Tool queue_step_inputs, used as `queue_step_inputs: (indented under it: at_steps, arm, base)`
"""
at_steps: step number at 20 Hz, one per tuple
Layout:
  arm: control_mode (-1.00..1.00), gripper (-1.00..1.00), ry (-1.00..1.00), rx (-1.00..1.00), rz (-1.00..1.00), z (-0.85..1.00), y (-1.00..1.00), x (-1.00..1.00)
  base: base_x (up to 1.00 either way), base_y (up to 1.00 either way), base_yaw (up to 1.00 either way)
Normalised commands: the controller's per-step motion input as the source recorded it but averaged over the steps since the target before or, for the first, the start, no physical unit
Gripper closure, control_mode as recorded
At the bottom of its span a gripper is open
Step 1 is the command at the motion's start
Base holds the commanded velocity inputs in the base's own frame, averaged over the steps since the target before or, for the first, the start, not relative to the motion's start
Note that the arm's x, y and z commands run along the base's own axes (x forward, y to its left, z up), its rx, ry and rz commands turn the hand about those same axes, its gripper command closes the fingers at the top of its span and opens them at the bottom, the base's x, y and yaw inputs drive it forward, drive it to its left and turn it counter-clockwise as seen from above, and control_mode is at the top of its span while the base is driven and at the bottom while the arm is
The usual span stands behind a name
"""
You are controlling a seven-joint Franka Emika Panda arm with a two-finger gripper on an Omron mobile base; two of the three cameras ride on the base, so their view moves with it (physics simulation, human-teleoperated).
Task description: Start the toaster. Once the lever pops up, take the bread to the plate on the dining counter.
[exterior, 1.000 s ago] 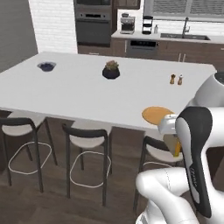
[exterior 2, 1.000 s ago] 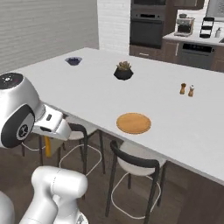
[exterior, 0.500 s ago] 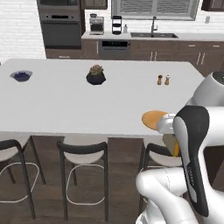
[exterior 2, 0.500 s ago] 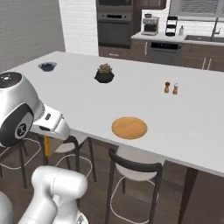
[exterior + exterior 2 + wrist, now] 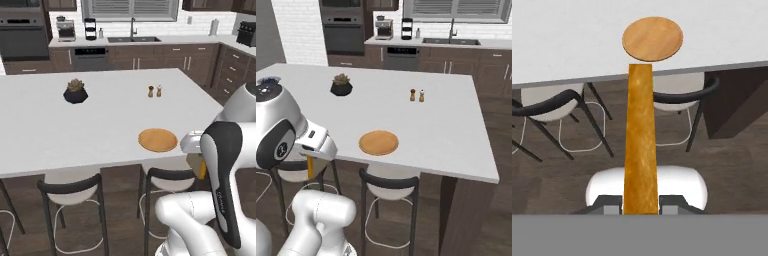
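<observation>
The bread [image 5: 641, 140], judged light, stiff and crumbly, is pinched edge-on at its lower edge by the hand [image 5: 641, 202], short of the plate [image 5: 652, 39] near the counter's [image 5: 572, 40] front edge.

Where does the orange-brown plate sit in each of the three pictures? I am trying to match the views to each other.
Left base view: plate right of centre, near the dining counter's front edge.
Right base view: plate just left of centre, near the front edge.
Hand view: plate at top centre, above the held bread.
Shared landmark: the stool under the counter edge by the plate.
</observation>
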Motion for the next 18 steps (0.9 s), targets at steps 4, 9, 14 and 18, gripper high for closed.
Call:
queue_step_inputs:
  at_steps: [4,9,14,18]
  arm:
    - [1.0,1.0,0.0,0.0,0.0,0.0,0.0,0.0]
    - [1.0,1.0,0.0,0.0,0.0,0.0,0.0,0.0]
    - [1.0,1.0,0.0,0.0,0.0,0.0,0.0,0.0]
    - [1.0,1.0,0.0,0.0,0.0,0.0,0.0,0.0]
  base:
    - [0.47,0.0,-0.15]
    - [0.33,-0.27,-0.03]
    - [0.36,-0.33,0.0]
    - [0.44,-0.19,0.0]
